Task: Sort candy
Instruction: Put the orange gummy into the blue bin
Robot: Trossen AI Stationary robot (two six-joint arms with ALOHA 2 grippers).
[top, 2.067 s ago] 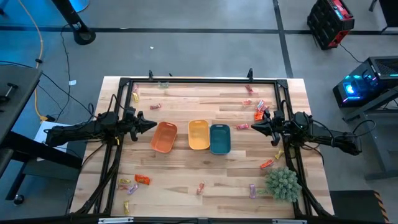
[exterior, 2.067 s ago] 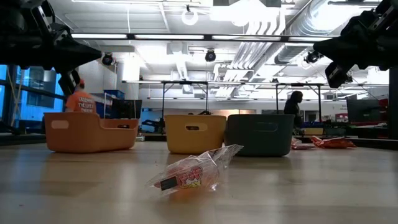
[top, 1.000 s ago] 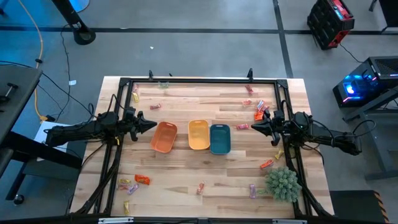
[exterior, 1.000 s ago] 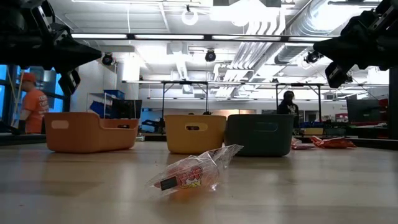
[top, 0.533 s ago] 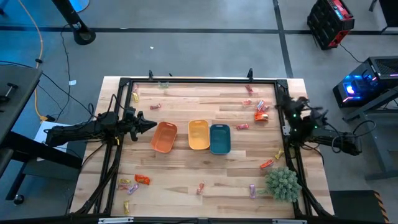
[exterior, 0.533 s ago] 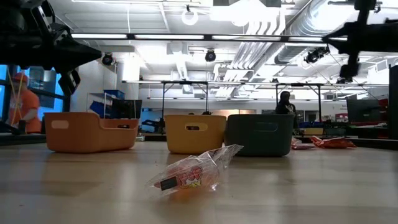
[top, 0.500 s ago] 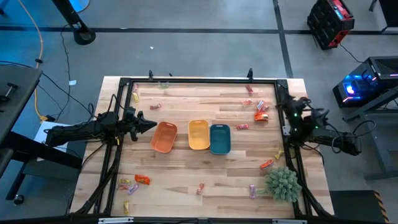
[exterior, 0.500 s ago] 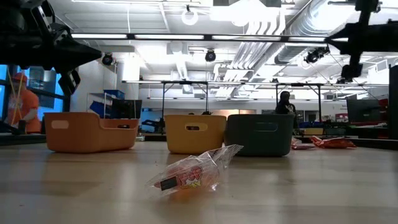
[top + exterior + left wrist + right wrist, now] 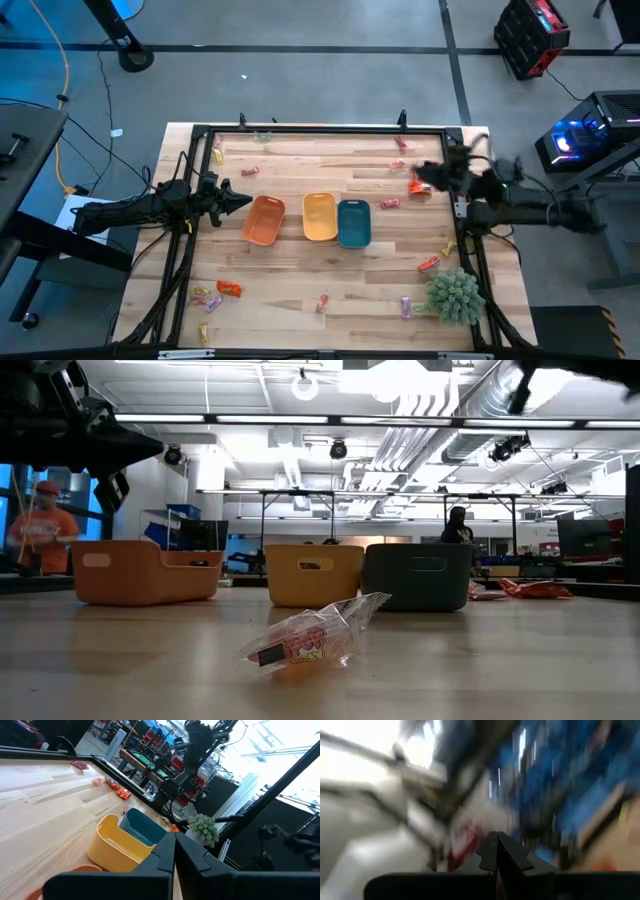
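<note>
The candy lies scattered on the wooden table: an orange piece [image 9: 229, 288] near the near-left corner, a clear-wrapped one [image 9: 310, 638] close to the low camera, and red and orange ones [image 9: 418, 186] at the far right. My left gripper [image 9: 247, 200] is shut and hovers just left of the orange tray [image 9: 264, 220]. My right gripper [image 9: 418, 172] is shut and high above the far-right candy. In the low view only a dark part of the right arm shows at the top right. Neither gripper holds anything.
Orange, yellow [image 9: 319, 216] and teal [image 9: 354, 222] trays stand side by side mid-table. A spiky green plant ball [image 9: 455, 295] sits at the near-right corner. A black frame [image 9: 320, 130] runs along the table's edges. People stand in the room beyond.
My right gripper has risen almost straight up and turned, and it now hangs over the far-right candy, still shut. The right wrist view is smeared by this motion. A person in orange has walked about in the background.
</note>
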